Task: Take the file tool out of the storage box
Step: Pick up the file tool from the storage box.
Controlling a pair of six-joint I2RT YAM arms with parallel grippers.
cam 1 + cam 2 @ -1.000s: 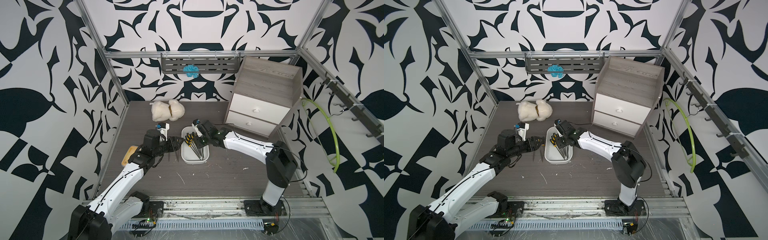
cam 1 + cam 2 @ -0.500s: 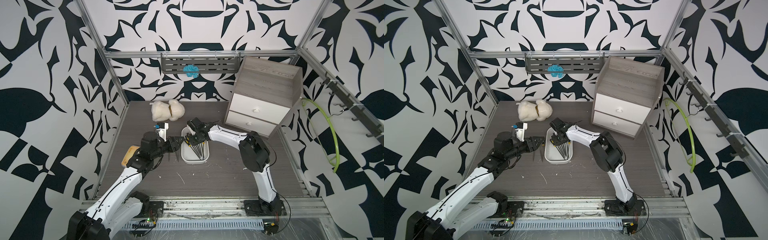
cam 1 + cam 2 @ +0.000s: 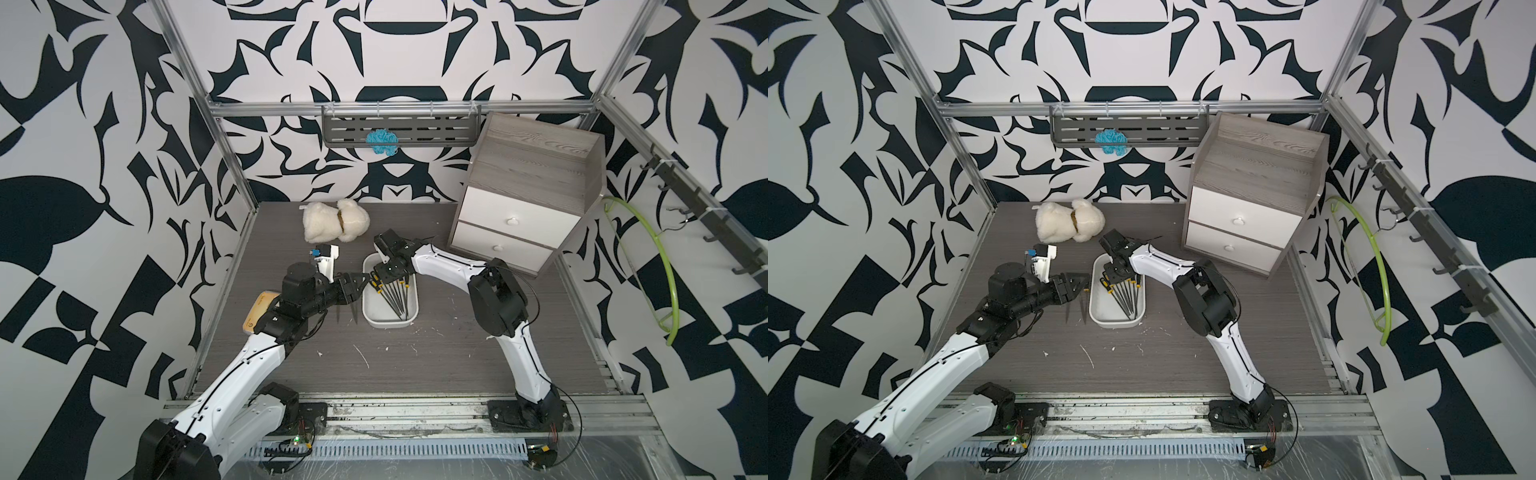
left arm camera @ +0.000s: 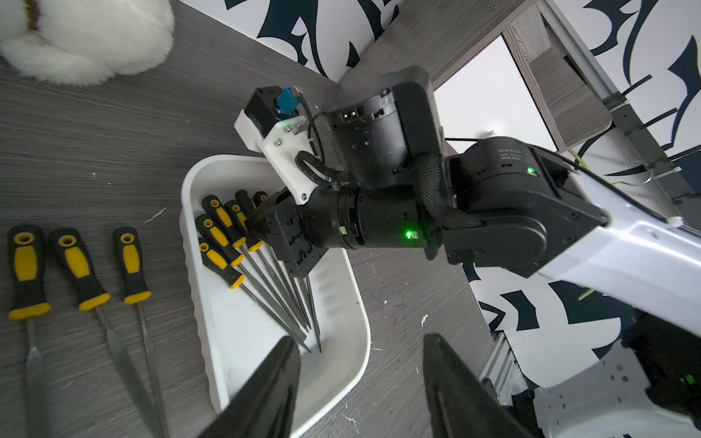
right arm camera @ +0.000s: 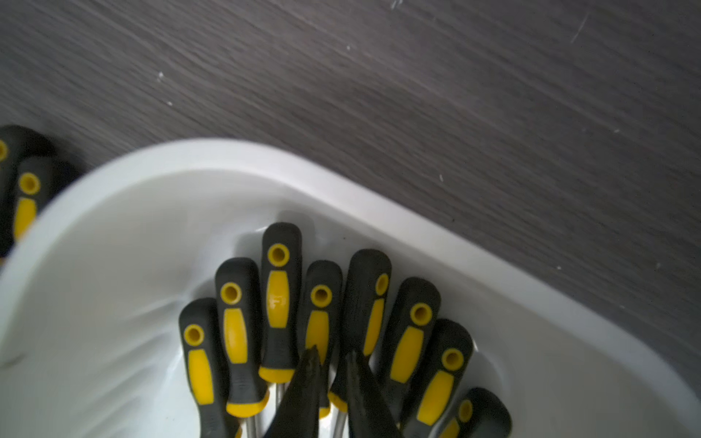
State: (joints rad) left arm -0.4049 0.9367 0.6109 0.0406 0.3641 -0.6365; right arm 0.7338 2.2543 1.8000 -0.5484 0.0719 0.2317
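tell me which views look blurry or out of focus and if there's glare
Right wrist view: soft throughout, table grain smeared, right claw a dark blur near the lens, small glare on one file handle. Left wrist view: loose files crisp, left claw blurred at the edge. Both top views: sharp, evenly lit.

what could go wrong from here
1. The files lie packed in the box; the right gripper, fingertips close together among them, may pinch two or slip off.
2. Their shafts overlap, so lifting one may drag others.
3. The open left gripper hangs by the box; the arms may bump.
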